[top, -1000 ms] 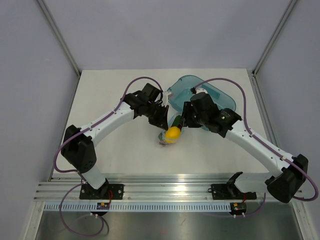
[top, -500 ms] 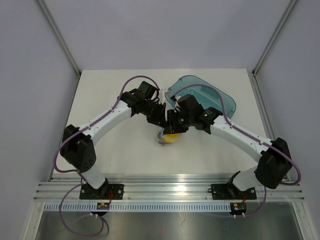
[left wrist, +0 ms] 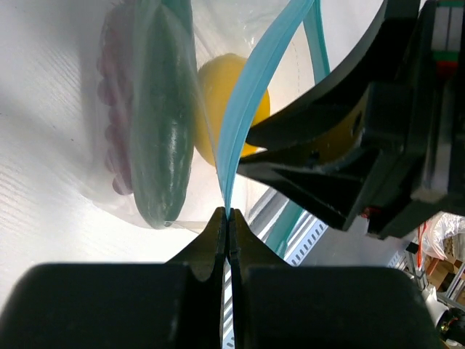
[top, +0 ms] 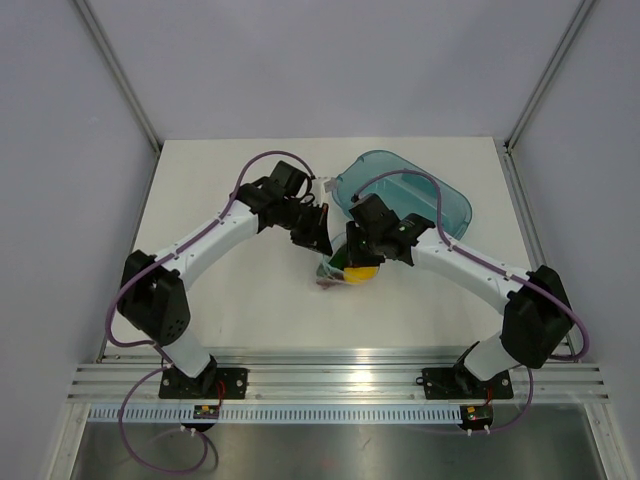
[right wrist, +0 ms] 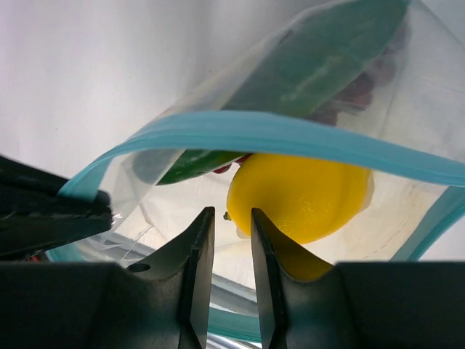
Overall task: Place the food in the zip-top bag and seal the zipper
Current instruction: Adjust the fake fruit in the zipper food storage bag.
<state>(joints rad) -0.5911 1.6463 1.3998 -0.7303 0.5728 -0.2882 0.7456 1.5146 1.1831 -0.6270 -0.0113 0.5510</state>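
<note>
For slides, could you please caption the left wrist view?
Left fingers pinch light blue zipper strip of clear plastic bag holding yellow lemon, green cucumber, red grapes.

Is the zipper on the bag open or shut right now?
Open: the two blue strips of the zipper spread apart beyond the left gripper, which pinches one end.

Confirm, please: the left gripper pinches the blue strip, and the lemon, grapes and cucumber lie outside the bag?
Not quite: the left gripper pinches the blue strip, but the lemon, grapes and cucumber lie inside the bag, as the left wrist view shows.
</note>
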